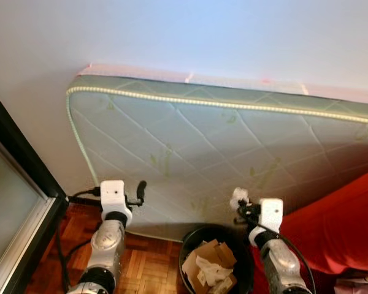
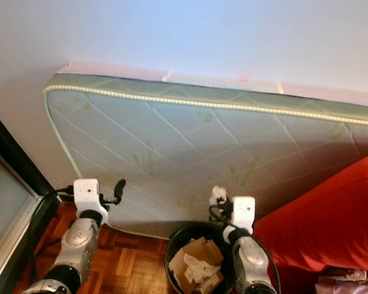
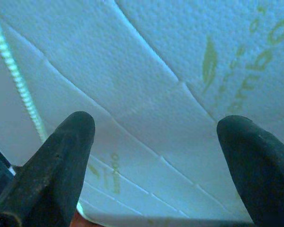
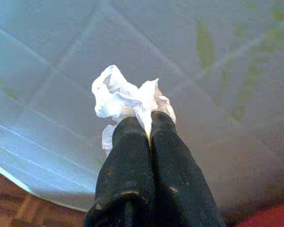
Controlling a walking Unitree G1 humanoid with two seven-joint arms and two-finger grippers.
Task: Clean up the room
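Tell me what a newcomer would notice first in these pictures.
A large quilted mattress leans against the wall, taking up most of the scene. In front of it the right gripper has its fingers shut on a crumpled white tissue, raised above a black trash bin holding cardboard and paper. The left gripper is open, facing the mattress.

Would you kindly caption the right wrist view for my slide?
Right gripper pinching a crumpled white tissue before a leaning quilted mattress.
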